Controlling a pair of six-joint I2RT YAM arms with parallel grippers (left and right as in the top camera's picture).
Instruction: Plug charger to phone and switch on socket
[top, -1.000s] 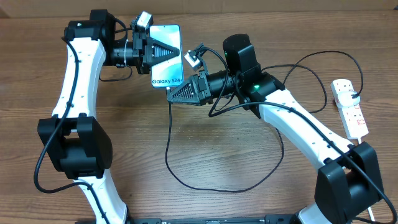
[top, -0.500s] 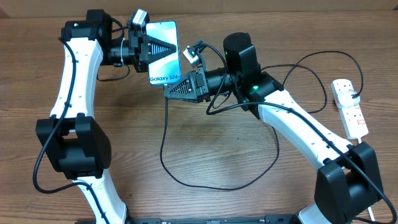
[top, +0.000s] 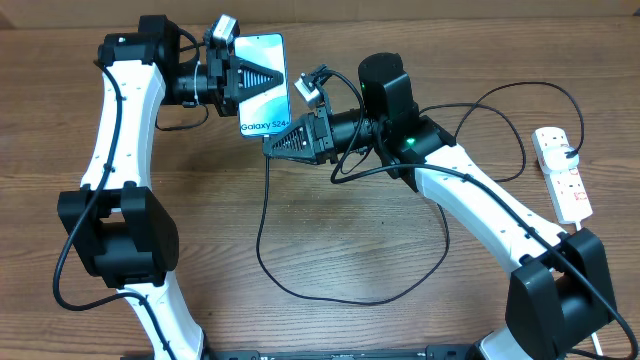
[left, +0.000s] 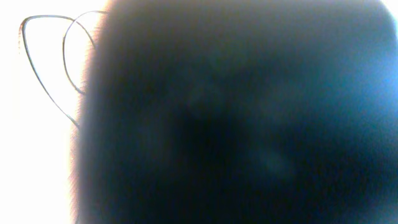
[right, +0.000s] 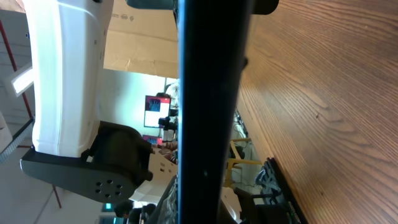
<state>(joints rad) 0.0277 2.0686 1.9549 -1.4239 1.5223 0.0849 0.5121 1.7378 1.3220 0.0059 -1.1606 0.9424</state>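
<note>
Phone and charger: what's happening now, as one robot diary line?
left gripper: holding phone | right gripper: holding charger tip at phone's bottom edge | plugged in: cannot tell | socket: untouched

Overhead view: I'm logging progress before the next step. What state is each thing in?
Phone: screen lit, held off the table.
Left gripper: shut on phone.
Right gripper: shut on charger, at the phone's lower edge.
Charger: slack loop on table; cannot tell whether its tip is in the phone.
Socket: lying flat at right; switches too small to read.
</note>
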